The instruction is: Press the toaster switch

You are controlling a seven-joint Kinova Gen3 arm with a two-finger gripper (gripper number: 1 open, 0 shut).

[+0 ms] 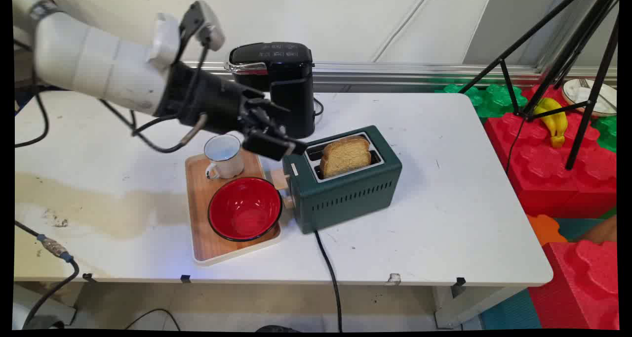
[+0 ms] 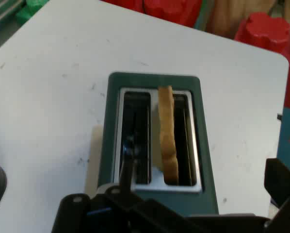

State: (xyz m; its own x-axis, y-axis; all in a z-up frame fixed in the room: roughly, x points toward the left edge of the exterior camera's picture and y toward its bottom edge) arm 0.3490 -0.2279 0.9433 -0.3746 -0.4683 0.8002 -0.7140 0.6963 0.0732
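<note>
Across the white worktop [image 1: 444, 144] I take things by size: at centre sits the dark green toaster [image 1: 345, 191], its cord running off toward 6 o'clock, and behind it at 11 o'clock stands a black coffee machine [image 1: 279, 85]. Just beside the toaster at 9 o'clock lies a wooden tray [image 1: 197, 213] carrying a red bowl [image 1: 244, 208] and, toward 12 on the tray, a white enamel mug [image 1: 224, 154]. One slice of bread [image 1: 345, 155] stands upright in the slot nearer to the main camera, its top well clear of the slot; the other slot looks empty. My tool [image 1: 269, 142] hangs above the toaster's tray-side end, over the mug's far edge, touching nothing and holding nothing. From the hand view I judge its fingers spread wide, one finger [image 2: 283, 182] showing at 4 o'clock; the slice [image 2: 168, 136] lies near the centre of that view. If the bread is wanted, I reckon the fingers should straddle its flat faces squarely, descend without scraping the slot rim, and close gently, since toast crumbles.
</note>
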